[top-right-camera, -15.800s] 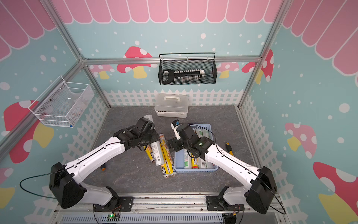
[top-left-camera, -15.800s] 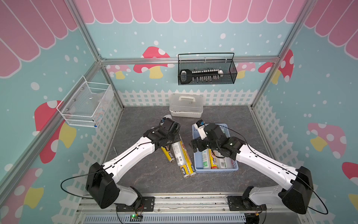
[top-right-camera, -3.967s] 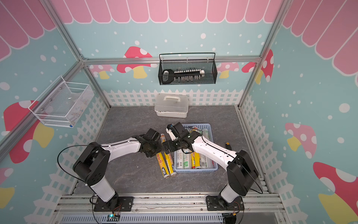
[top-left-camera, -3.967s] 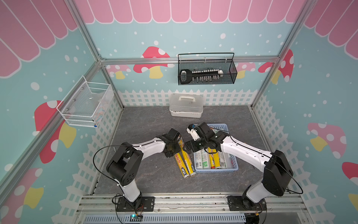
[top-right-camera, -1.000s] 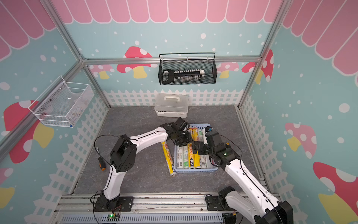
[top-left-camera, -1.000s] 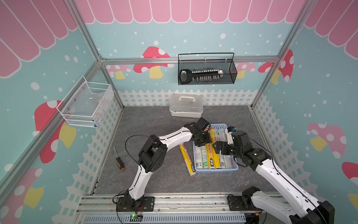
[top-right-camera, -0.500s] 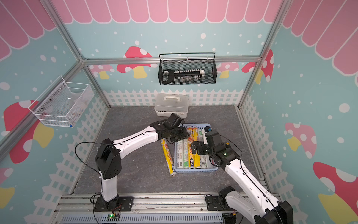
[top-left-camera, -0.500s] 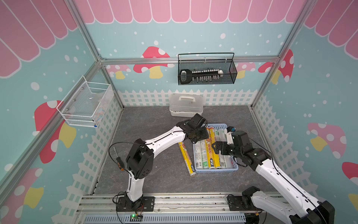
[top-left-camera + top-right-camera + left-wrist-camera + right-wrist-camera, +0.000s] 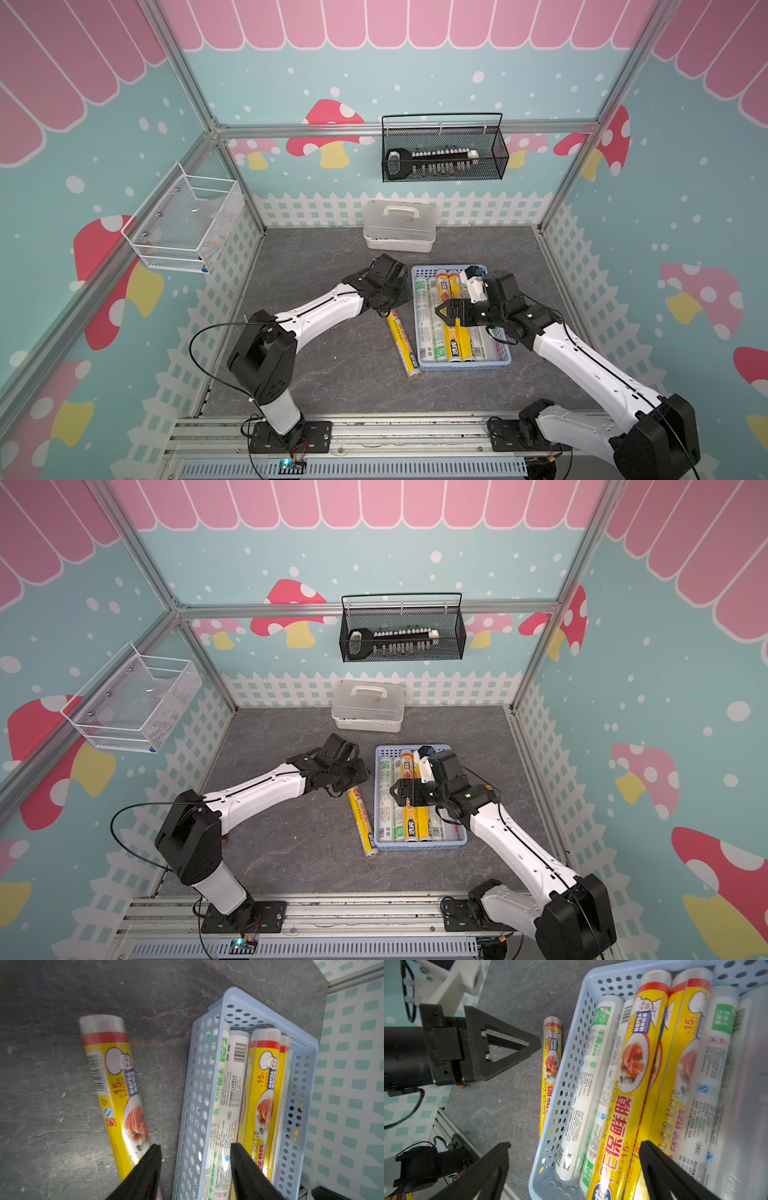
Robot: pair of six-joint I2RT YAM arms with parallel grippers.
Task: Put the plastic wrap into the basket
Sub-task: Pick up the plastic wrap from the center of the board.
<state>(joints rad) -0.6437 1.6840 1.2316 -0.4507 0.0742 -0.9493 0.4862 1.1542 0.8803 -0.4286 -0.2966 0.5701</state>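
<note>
Left gripper has withdrawn from the basket, jaws apart and empty. Right gripper is likewise spread. One yellow roll remains on the tabletop.

Teal mushroom-print walls enclose a dark grey stone-look worktop. A black wire basket hangs on the rear wall, a white wire basket on a side wall.

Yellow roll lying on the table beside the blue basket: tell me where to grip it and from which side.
Grip the yellow roll from straight above, toward its far half, fingers across its width. It lies flat on the table, almost parallel to the basket; its near end crowds the basket wall, leaving more finger room farther up.
</note>
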